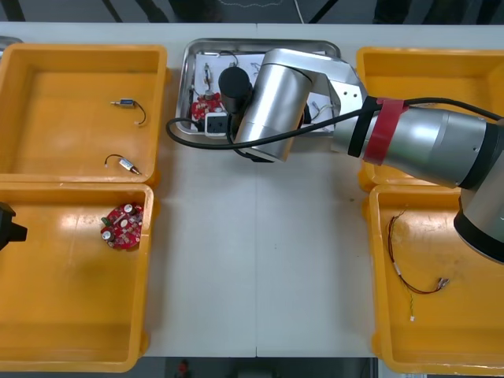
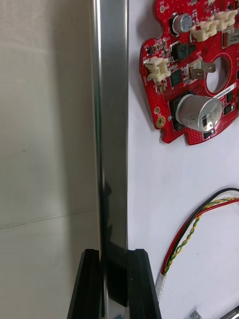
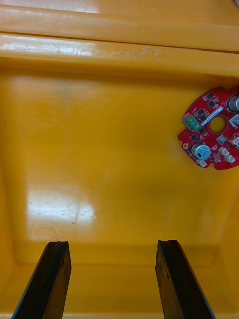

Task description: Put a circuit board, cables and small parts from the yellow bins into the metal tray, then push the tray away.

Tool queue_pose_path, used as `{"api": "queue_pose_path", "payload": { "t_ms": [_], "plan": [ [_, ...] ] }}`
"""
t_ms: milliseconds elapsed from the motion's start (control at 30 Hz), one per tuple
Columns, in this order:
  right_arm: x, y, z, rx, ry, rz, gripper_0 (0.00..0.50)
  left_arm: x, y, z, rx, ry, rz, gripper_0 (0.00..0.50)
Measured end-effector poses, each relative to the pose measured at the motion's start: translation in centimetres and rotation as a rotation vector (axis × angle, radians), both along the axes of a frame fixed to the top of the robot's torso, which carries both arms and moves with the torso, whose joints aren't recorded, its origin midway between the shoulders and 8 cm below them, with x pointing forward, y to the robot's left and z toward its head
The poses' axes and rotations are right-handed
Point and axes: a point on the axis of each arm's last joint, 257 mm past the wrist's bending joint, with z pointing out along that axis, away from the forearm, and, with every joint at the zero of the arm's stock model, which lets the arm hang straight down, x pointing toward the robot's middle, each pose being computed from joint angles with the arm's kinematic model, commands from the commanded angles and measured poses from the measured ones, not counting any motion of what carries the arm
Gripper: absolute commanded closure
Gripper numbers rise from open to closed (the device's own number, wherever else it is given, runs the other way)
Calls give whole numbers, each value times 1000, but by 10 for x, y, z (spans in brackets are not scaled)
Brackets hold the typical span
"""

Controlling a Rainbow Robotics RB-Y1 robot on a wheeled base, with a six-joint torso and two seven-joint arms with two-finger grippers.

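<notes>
The right arm reaches across the tabletop (image 1: 260,260) to the metal tray (image 1: 191,59) at the far middle, and the right end effector (image 2: 113,256) is clenched on the tray's rim. In the wrist view one black finger (image 2: 85,286) stands on the tabletop side, the other on the tray's white inside, and the shiny wall is pinched tight between them. In the front view the silver arm covers the grip itself.

Inside the tray, a red-and-yellow cable (image 2: 191,227) curls on the white floor just past the inner finger. Farther along lies a red circuit board (image 2: 191,75), flat and just beside the rim, a sliver of white between them.

Over on the other side, the left end effector (image 3: 113,244) hangs above the near-left yellow bin (image 1: 63,315). Its fingers are spread wide with nothing between them. A second circuit board (image 1: 124,226) lies flat on that bin's floor, near the wall facing the middle of the tabletop and well off to one side of the fingers.

The far-left yellow bin (image 1: 63,118) holds two small metal parts (image 1: 124,103), each trailing a short black lead, well apart from each other. In the near-right yellow bin (image 1: 449,331) a thin cable (image 1: 409,272) lies loose. It looks red and dark, though it is too fine to call its colours for certain.
</notes>
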Motion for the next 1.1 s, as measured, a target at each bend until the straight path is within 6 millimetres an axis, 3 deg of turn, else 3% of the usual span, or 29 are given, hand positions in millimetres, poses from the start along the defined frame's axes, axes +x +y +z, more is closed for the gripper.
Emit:
{"api": "queue_pose_path", "payload": {
  "t_ms": [400, 433, 467, 500, 533, 567, 867, 1100],
  "plan": [
    [13, 2, 0, 24, -18, 9, 500, 0, 0, 0, 1, 0, -1, 0],
    [14, 1, -1, 19, -18, 11, 480, 0, 0, 0, 1, 0, -1, 0],
    [14, 1, -1, 11, -18, 18, 362, 0, 0, 0, 1, 0, -1, 0],
    [14, 1, -1, 4, -19, 25, 282, 0, 0, 0, 1, 0, -1, 0],
    [14, 1, -1, -2, -20, 31, 111, 0, 0, 0, 1, 0, -1, 0],
    [14, 1, -1, -4, -20, 34, 0, 0, 0, 0, 1, 0, -1, 0],
    [13, -1, 2, -17, -17, 29, 0, 0, 0, 0, 1, 0, -2, 0],
    [-12, -2, 6, -15, 65, -13, 0, 0, 0, 0, 1, 0, -2, 0]
  ]
}}
